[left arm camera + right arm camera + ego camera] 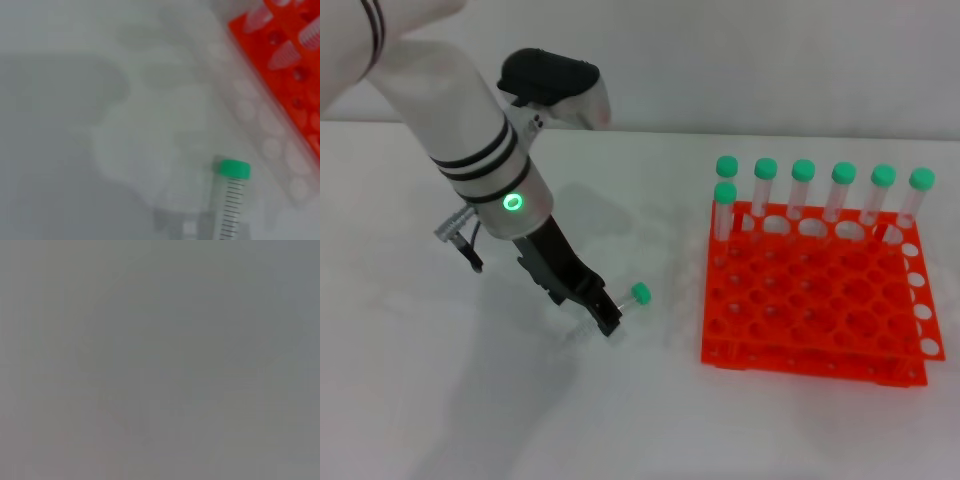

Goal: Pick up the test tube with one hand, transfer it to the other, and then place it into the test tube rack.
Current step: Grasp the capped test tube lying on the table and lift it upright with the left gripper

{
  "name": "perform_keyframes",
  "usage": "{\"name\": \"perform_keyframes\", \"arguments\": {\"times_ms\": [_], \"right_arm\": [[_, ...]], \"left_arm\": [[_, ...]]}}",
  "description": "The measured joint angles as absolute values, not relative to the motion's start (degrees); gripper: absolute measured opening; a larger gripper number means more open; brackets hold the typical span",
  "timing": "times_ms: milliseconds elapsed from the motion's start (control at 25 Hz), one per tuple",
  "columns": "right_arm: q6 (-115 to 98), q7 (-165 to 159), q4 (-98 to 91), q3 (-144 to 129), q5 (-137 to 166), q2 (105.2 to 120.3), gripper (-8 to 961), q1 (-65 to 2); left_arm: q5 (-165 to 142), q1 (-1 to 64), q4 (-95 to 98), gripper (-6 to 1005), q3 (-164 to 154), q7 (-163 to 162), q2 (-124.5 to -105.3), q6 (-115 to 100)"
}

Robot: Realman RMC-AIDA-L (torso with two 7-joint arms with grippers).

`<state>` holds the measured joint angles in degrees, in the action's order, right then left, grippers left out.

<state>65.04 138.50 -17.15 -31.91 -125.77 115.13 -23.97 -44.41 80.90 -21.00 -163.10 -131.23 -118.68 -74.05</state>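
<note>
A: Where is the tube (628, 297)?
B: Lying on the table (470, 400), beside the orange rack (810, 300). The left gripper (605, 318) is over its middle. I cannot tell if it is squeezing.
A: Tip?
B: Hold the middle, lift slowly.

A plain white table (440, 400) carries everything here. Directly on it sits the orange test tube rack (810, 305) — seven green-capped tubes (803, 190) stand along its far edge, one of them in the second row at the corner nearest the arm. A single test tube (630, 296) lies on its side on the bare surface near the rack's left edge, well apart from it — its green cap points toward the rack.
</note>
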Motion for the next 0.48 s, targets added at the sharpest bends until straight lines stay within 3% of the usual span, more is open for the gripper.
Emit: {"name": "perform_keyframes", "arguments": {"times_ms": [480], "right_arm": [[65.04, 138.43, -17.13, -31.92, -125.77, 115.14, 840, -23.94]], "left_arm": [[-48.64, 81.05, -17.41, 875, -163.03, -132.97, -118.75, -73.38]]}}
